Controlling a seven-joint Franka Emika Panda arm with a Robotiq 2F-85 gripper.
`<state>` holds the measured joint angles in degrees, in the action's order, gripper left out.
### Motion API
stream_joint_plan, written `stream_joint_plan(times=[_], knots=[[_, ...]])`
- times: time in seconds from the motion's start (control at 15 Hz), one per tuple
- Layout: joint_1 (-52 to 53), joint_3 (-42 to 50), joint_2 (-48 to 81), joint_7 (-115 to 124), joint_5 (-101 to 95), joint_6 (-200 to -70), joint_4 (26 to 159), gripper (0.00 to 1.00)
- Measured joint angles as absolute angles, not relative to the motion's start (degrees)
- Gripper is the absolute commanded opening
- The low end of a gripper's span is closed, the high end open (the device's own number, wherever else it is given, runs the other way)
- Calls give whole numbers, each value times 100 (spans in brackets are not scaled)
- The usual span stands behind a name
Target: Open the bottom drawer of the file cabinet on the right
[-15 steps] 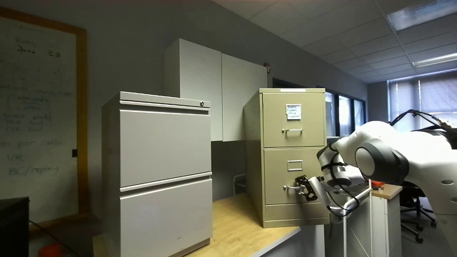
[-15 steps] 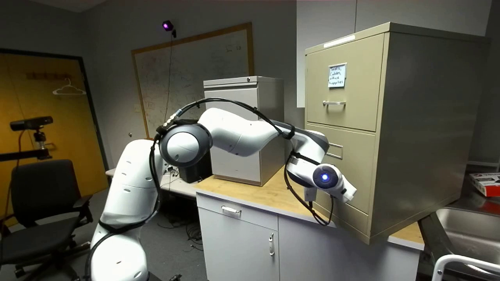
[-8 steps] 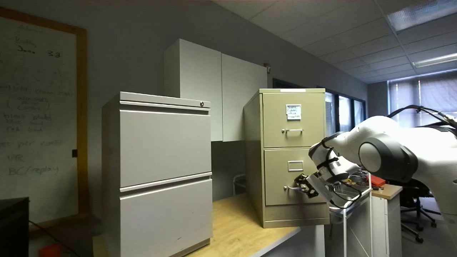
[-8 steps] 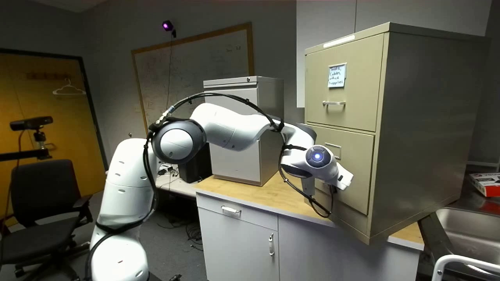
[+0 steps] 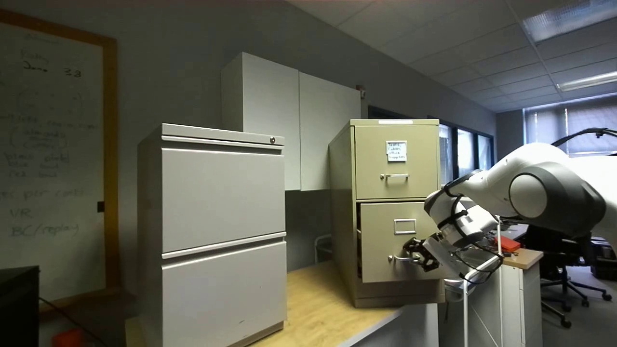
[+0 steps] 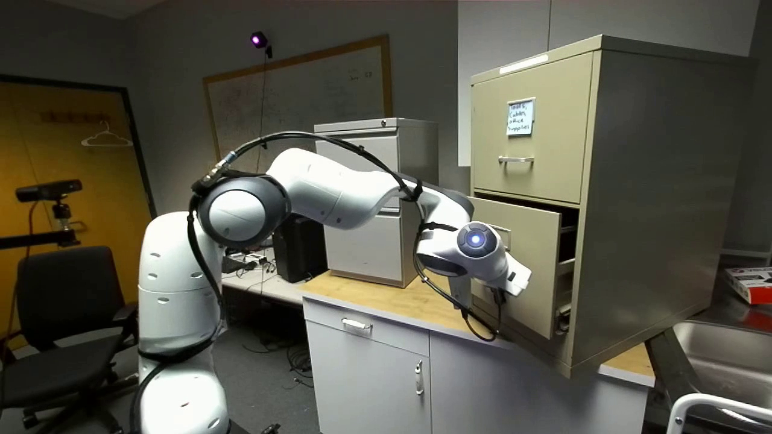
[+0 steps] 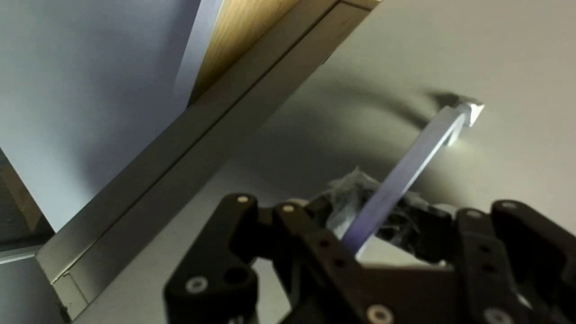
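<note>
Out slides the bottom drawer (image 5: 383, 241), all but flush half a second ago, its front now clear of the file cabinet (image 6: 654, 199) with a dark gap down each side! We have the pincer (image 7: 374, 216) clamped on the silver handle (image 7: 416, 155), jaws in close against the bar. Just above, the paper-labelled top drawer (image 5: 397, 167) sits flush; the cabinet stands on the desk (image 5: 313, 299).

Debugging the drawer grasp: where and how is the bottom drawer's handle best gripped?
Likely mid-bar on the handle, from straight in front of the bottom drawer, gripper closing above and below: the bar runs level and stands off the drawer face.
</note>
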<state>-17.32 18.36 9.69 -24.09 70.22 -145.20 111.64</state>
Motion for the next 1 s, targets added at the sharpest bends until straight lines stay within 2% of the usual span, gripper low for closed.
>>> stream_joint_plan(times=[0.93, 1.0], knots=[[-1734, 1833, -1215, -3062, 7055, -14664, 13664, 1], [-1734, 1836, -1347, -3085, 7055, -14688, 13800, 30]])
